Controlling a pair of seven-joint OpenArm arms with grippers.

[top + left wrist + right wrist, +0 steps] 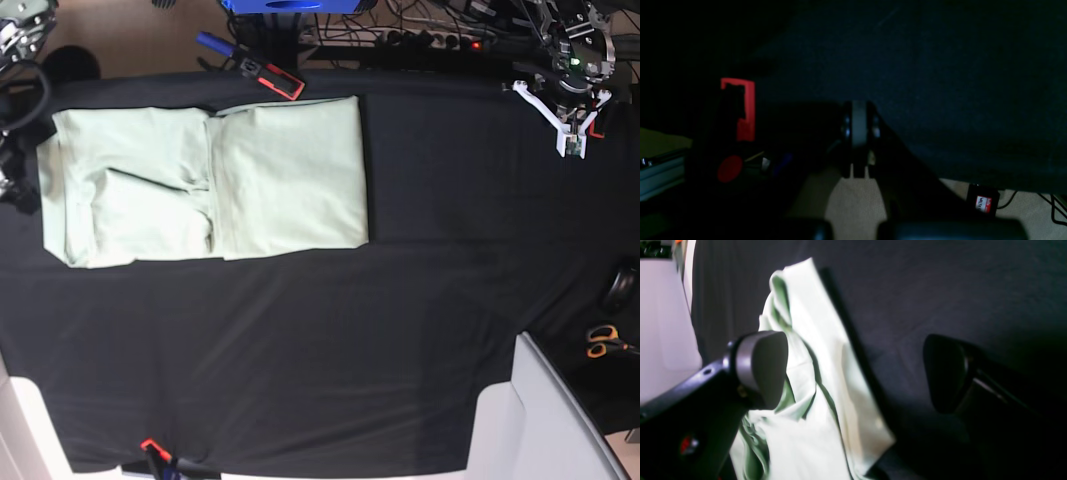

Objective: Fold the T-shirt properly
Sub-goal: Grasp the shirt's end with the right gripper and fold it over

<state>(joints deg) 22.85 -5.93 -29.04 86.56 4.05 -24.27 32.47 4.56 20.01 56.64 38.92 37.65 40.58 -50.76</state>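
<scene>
- On the far left part of the black table cloth (pixel 400 330), as my overhead camera shows it, I see the T-shirt (pixel 205 180) lying flat as a wide rectangle.
- It is partly folded: the right-hand portion lies on top of the left-hand portion, with an upright fold edge near the middle and some creases to the left of that.
- A red clamp (pixel 275 78) sits at the cloth's top edge, just beside the shirt's upper edge.
- My right gripper (pixel 857 373) has its fingers spread wide; in its wrist camera the grey pad of one finger (pixel 761 368) shows in front of the rumpled, layered edge of the shirt, and the other finger is over bare cloth.
- I cannot tell from that blurred view whether the pad touches the fabric.
- In the overhead view this arm is only partly in frame at the left edge, next to the shirt's left end.
- My left gripper (pixel 859 125) has its fingers pressed together with nothing between them.
- It sits at the top right corner of the table (pixel 575 140), well apart from the shirt.
- A pair of scissors (pixel 603 342) with orange handles lies on the cloth at the right edge.
</scene>
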